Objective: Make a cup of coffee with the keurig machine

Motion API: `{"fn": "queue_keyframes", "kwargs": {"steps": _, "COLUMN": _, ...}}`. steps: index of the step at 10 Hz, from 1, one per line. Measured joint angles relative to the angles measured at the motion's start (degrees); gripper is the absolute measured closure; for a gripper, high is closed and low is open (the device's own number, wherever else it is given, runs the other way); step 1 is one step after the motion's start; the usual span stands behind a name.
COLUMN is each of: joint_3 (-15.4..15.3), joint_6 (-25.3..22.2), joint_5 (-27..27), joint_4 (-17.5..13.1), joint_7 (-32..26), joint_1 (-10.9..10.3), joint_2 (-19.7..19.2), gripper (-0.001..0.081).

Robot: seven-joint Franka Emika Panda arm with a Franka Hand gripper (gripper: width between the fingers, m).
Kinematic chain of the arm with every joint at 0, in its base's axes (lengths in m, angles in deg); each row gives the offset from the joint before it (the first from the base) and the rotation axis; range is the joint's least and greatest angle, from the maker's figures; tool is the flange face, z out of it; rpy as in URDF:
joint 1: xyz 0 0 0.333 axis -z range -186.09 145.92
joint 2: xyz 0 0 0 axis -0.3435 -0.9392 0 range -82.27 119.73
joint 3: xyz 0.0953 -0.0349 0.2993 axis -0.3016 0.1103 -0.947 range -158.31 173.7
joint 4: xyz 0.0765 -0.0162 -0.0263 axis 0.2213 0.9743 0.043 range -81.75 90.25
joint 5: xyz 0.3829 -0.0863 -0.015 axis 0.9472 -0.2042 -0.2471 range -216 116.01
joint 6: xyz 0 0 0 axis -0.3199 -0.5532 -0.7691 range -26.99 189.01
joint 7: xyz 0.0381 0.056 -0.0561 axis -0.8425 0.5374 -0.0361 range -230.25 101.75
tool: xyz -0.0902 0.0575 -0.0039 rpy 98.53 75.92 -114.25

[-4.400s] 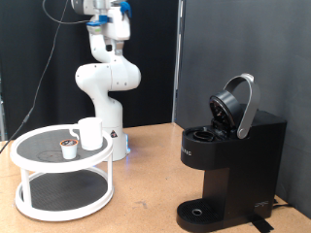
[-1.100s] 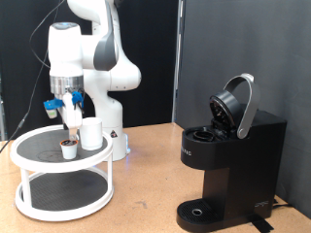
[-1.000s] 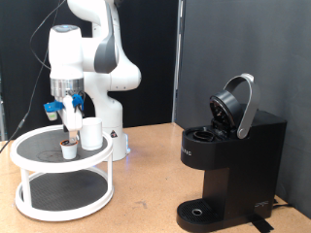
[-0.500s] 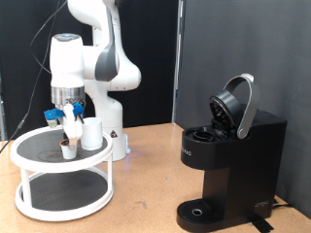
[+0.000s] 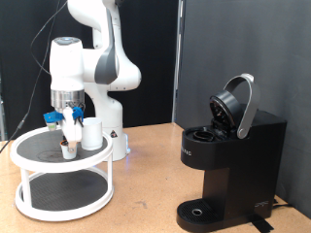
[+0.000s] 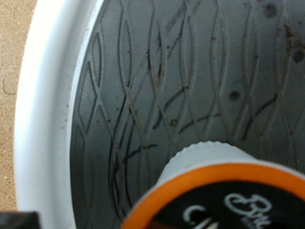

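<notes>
The white cup (image 5: 92, 134) stands on the top tier of a white round tray stand (image 5: 44, 163) at the exterior view's left. A tiny white pod (image 5: 68, 149) with a brown top sits beside it. My gripper (image 5: 66, 139) hangs open right over the pod, fingers down on either side of it. In the wrist view the pod (image 6: 224, 186) fills the lower edge, close up, on the dark patterned tray surface (image 6: 152, 86); a dark fingertip shows at the lower left corner. The black keurig machine (image 5: 222, 170) stands at the right with its lid (image 5: 236, 105) raised.
The white robot base (image 5: 107, 87) rises behind the tray stand. The stand's lower tier (image 5: 58, 202) sits on the wooden table (image 5: 146, 209). A black curtain hangs behind. The machine's round drip tray (image 5: 199, 212) is bare.
My gripper has come down from high above the robot base to the tray's top tier, and has sunk lower over the pod. Cup, pod and machine have not moved.
</notes>
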Motion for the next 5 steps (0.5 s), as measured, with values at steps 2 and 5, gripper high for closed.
{"fn": "queue_keyframes", "kwargs": {"steps": 2, "joint_3": 0.0, "joint_6": 0.0, "joint_5": 0.0, "joint_4": 0.0, "joint_7": -0.1, "joint_1": 0.0, "joint_2": 0.0, "gripper": 0.0295}}
{"fn": "queue_keyframes", "kwargs": {"steps": 5, "joint_3": 0.0, "joint_6": 0.0, "joint_5": 0.0, "joint_4": 0.0, "joint_7": -0.2, "joint_1": 0.0, "joint_2": 0.0, "gripper": 0.0430}}
